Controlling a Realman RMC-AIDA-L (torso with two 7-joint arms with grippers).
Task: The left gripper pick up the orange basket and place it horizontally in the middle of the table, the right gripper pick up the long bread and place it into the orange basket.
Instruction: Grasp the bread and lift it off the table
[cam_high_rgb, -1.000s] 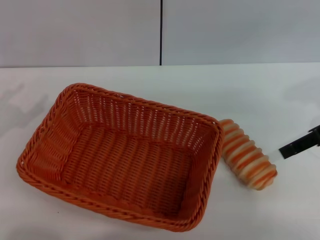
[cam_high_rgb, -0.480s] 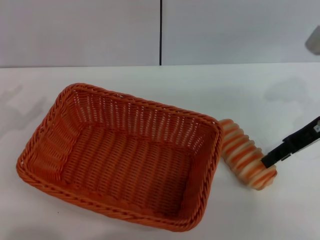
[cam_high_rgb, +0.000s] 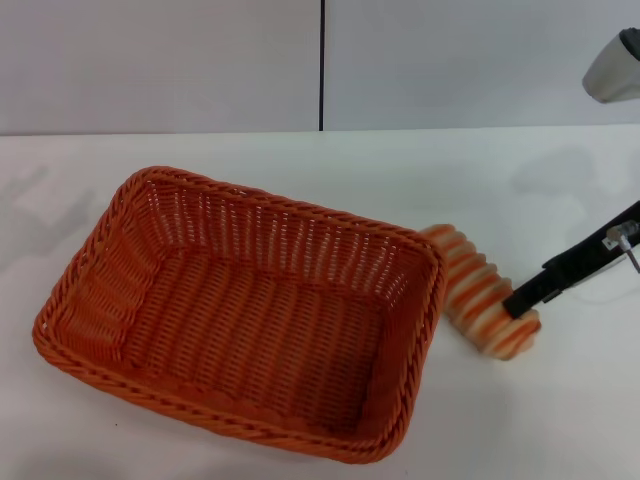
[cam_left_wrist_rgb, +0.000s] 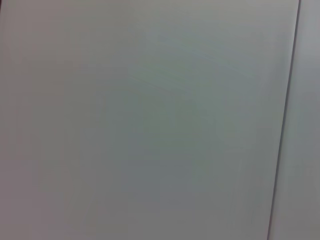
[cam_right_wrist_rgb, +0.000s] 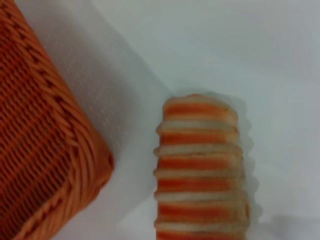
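Observation:
The orange basket (cam_high_rgb: 250, 320) lies on the white table (cam_high_rgb: 400, 170), left of centre, slightly skewed and with nothing in it. The long bread (cam_high_rgb: 475, 285), striped cream and orange, lies on the table just off the basket's right end. My right gripper (cam_high_rgb: 525, 298) reaches in from the right edge and its black tip touches the bread's near end. In the right wrist view the bread (cam_right_wrist_rgb: 200, 165) shows from close above, beside the basket's corner (cam_right_wrist_rgb: 45, 140). The left gripper is out of view.
A grey wall with a dark vertical seam (cam_high_rgb: 322, 65) stands behind the table. Part of the right arm's grey body (cam_high_rgb: 612, 65) shows at the upper right. The left wrist view shows only a plain grey surface.
The right gripper has come in from the right edge to the bread's near end. The bread has shifted slightly toward the basket. The basket has not moved.

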